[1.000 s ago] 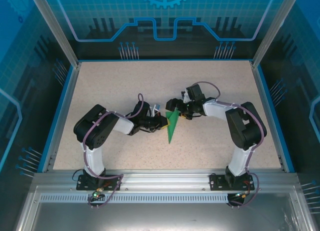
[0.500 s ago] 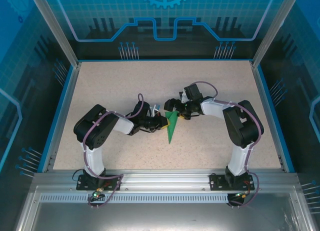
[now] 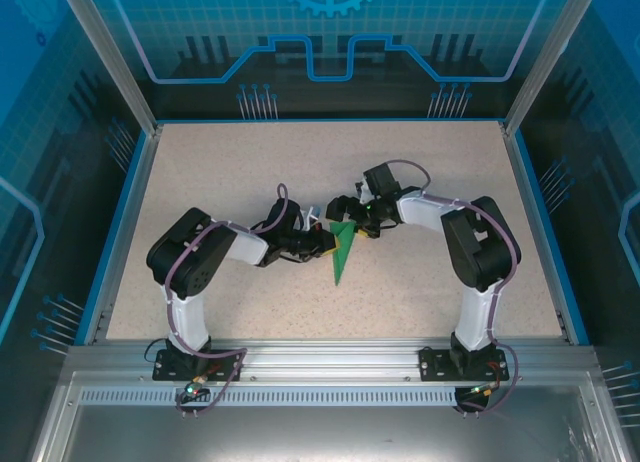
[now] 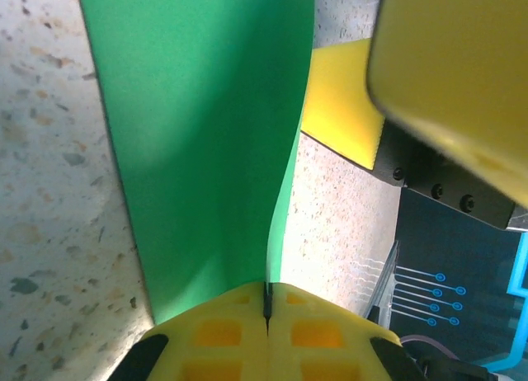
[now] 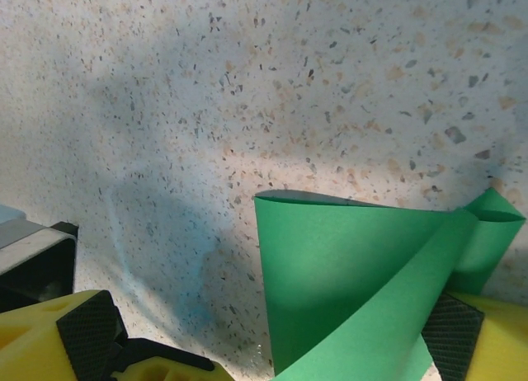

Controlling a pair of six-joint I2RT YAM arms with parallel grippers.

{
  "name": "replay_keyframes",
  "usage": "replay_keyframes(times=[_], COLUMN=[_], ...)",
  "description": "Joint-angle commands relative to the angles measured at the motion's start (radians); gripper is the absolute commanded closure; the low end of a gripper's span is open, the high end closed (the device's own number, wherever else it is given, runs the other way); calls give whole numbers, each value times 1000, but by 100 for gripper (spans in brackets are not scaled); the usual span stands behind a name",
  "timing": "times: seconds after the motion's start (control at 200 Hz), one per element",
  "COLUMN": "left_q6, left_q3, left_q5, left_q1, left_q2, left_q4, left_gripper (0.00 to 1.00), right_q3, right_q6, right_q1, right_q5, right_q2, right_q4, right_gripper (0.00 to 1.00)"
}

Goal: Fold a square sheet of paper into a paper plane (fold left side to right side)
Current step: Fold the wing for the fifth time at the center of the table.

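Note:
The bright green sheet of paper (image 3: pixel 341 254) lies mid-table, creased into a slim pointed paper plane shape with its tip toward the near edge. My left gripper (image 3: pixel 326 244) is shut on its left edge. In the left wrist view the yellow fingertips (image 4: pixel 239 315) pinch the raised paper (image 4: pixel 198 150) at its edge, where my left gripper (image 4: pixel 266 292) closes. My right gripper (image 3: pixel 352 220) stands open at the paper's far end. The right wrist view shows the curled paper (image 5: pixel 346 274) rising between the wide-apart fingers (image 5: pixel 82 340) of the right gripper (image 5: pixel 272 352).
The speckled table (image 3: pixel 240 172) is bounded by a blue rim (image 3: pixel 128 212) and the transparent walls of the enclosure. A yellow finger of the right gripper (image 4: pixel 445 68) hangs close beside the paper in the left wrist view.
The right arm has crept leftward toward the paper, its elbow swinging in. The paper and the left gripper have barely moved. Both grippers keep their state.

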Motion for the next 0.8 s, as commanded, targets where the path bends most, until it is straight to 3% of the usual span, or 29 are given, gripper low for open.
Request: replay_keyframes(times=[0.0,0.795], left_q6=[43,87], left_q3=[30,62], left_q5=[12,21], left_q1=[21,41], left_q2=[25,77], left_q4=[-38,-87], left_gripper=[100,100], right_q3=[18,32], right_q6=[-24,-57], right_q1=[24,35], right_q5=[13,27], right_q2=[41,48], right_q4=[-102,-128], right_gripper=[1,1])
